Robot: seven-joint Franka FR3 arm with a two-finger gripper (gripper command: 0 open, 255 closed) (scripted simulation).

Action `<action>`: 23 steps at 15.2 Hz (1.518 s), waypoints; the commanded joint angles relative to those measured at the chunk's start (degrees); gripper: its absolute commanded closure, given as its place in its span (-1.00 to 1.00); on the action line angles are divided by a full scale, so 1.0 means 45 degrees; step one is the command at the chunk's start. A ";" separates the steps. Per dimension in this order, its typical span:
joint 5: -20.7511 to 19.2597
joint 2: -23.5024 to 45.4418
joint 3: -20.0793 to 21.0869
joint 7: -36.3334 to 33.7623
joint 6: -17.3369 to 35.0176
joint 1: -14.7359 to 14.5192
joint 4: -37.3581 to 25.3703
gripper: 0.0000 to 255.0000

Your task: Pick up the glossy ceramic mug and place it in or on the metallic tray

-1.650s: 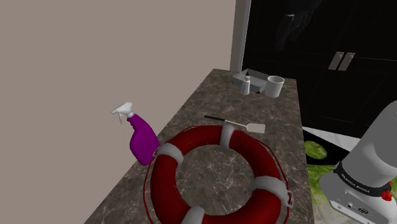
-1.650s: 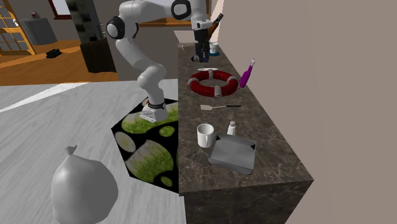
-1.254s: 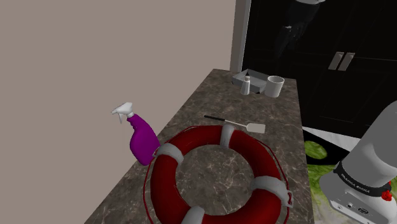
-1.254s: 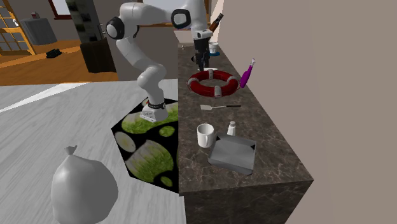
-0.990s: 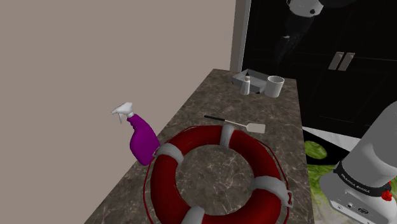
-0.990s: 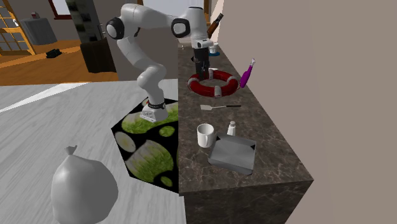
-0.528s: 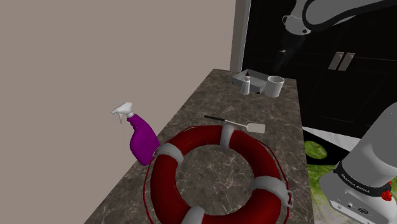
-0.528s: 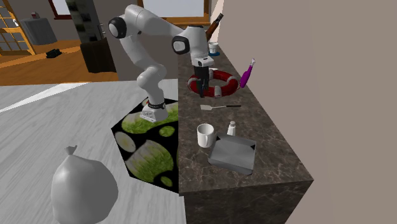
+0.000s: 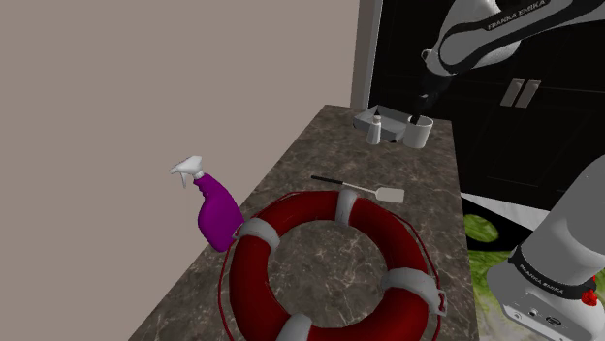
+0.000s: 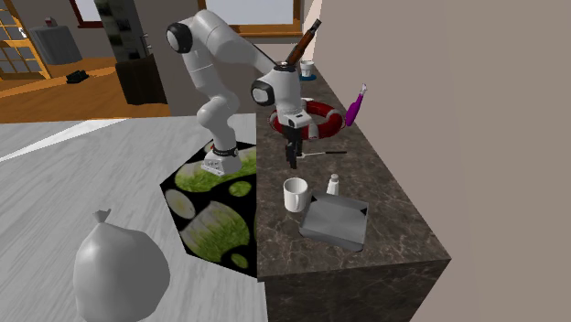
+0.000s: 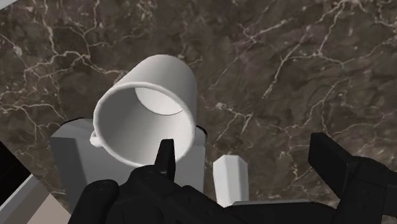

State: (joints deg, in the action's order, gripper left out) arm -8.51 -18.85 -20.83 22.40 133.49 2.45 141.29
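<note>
The tool [image 10: 292, 157] hung above the white mug [image 10: 295, 194], which stood upright, mouth up, on the dark marbled table [image 10: 389, 210]. The mug was just beside the grey tray [image 10: 335, 221], on the tray's left in the second exterior view. The mug's long axis ran vertical, roughly in line with the way the tool pointed, so the wrist view looked almost straight down into its open mouth. The two were not centred on each other. One finger [image 11: 165, 153] crossed the mug's rim in that view, while the other stood well clear over bare table. The middle of the gap therefore lay beside the mug, nearer a small white shaker [image 11: 229, 181] next to it. The tool was released, its fingers spread wide, gripping nothing and touching nothing. By my reading, the coming move called for a short sideways shift toward the mug before any descent. That would let the fingers either straddle the body or pinch one wall at the rim. Going straight down from there risked a finger landing on the rim and tipping the mug against the tray.
</note>
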 commanded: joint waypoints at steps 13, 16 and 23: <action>0.1600 0.3090 -0.1183 0.2235 0.2637 -0.0317 -0.0248 -1.00; 0.1601 0.3090 -0.1183 0.2236 0.2637 -0.0316 -0.0249 -1.00; 0.1599 0.3088 -0.1182 0.2234 0.2635 -0.0316 -0.0248 1.00</action>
State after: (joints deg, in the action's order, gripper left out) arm -1.31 -4.95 -26.15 32.45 145.34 1.03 140.17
